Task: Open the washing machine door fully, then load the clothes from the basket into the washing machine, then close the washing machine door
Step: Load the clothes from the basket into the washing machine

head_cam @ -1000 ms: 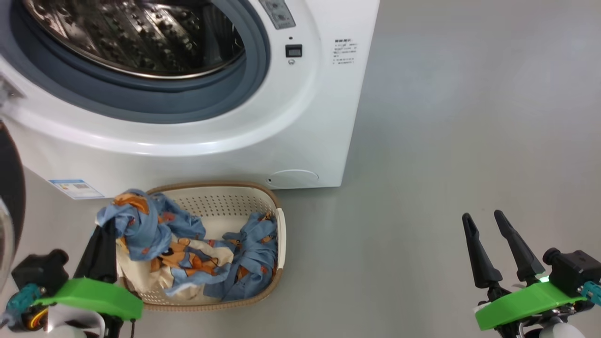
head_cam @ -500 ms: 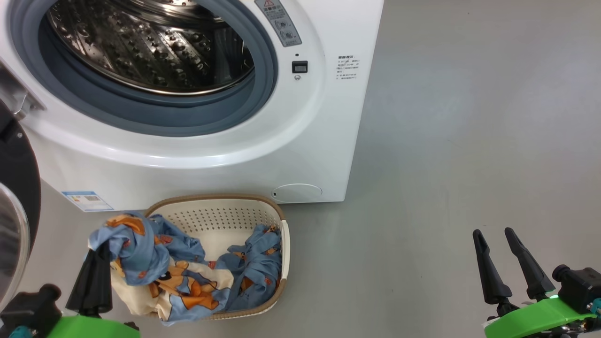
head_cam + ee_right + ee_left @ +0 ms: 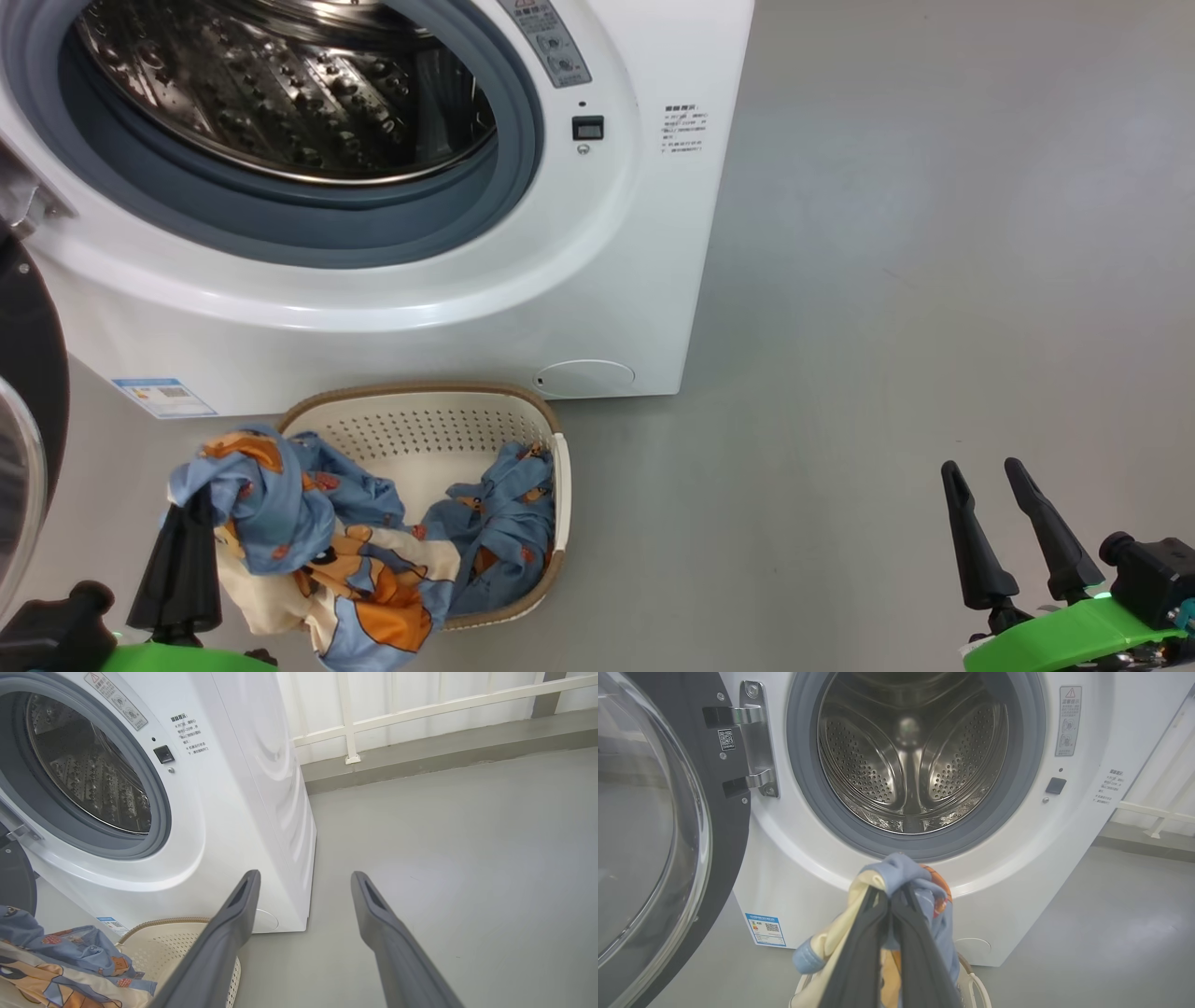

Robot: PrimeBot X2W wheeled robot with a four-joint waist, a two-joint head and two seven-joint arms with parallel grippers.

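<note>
My left gripper (image 3: 891,900) pinches the clothes (image 3: 308,551), bunched around its tips and trailing into the basket (image 3: 560,485) beside it; my right gripper (image 3: 980,467) stands spread, empty, well apart.

I see a plain grey floor (image 3: 887,280). The white washing machine (image 3: 597,233) stands on it, and the cream basket (image 3: 439,425) sits on it just in front of the machine.

Floor (image 3: 467,868): smooth grey, softly lit, lay beneath and ahead of my right gripper (image 3: 304,873). Kerb (image 3: 420,763): darker grey step, ran well beyond it. Railing (image 3: 346,714): white bars, stood on the kerb; pale wall (image 3: 467,686) behind.
</note>
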